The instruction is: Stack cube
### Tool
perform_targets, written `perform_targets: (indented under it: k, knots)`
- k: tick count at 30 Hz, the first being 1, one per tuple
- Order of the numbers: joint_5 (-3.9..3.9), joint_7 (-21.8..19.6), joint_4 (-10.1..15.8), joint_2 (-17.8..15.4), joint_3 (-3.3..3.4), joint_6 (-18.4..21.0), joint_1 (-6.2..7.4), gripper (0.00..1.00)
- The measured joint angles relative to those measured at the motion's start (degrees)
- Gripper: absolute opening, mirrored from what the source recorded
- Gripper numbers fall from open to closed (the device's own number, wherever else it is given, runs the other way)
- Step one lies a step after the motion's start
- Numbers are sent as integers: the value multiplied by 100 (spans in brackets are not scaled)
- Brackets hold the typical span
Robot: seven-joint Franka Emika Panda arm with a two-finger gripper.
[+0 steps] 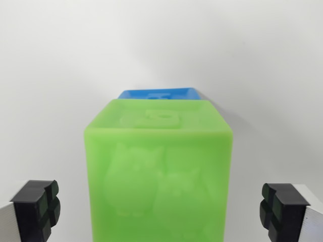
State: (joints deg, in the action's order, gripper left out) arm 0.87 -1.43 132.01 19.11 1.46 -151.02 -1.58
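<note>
We read one raised letter, seemingly a D, on a side face of the green cube (157,171) at frame centre; the blue cube (160,94) beneath it bears embossing we cannot decipher.

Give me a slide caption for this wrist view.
Open gripper straddling a green plastic cube with embossed owls, a blue plastic cube just beneath it.

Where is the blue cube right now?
In the wrist view, the blue cube sits centre frame, directly under the green cube, mostly hidden by it, on the white surface.

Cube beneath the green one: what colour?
Blue cube, seen in the wrist view.
</note>
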Motion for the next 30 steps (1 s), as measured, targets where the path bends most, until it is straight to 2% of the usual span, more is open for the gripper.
perform_targets:
  k: [17,30]
  knots:
    - [-28,-16,5,-780,15,761,8,100]
    - [-49,-33,-164,-1420,16,1563,8,100]
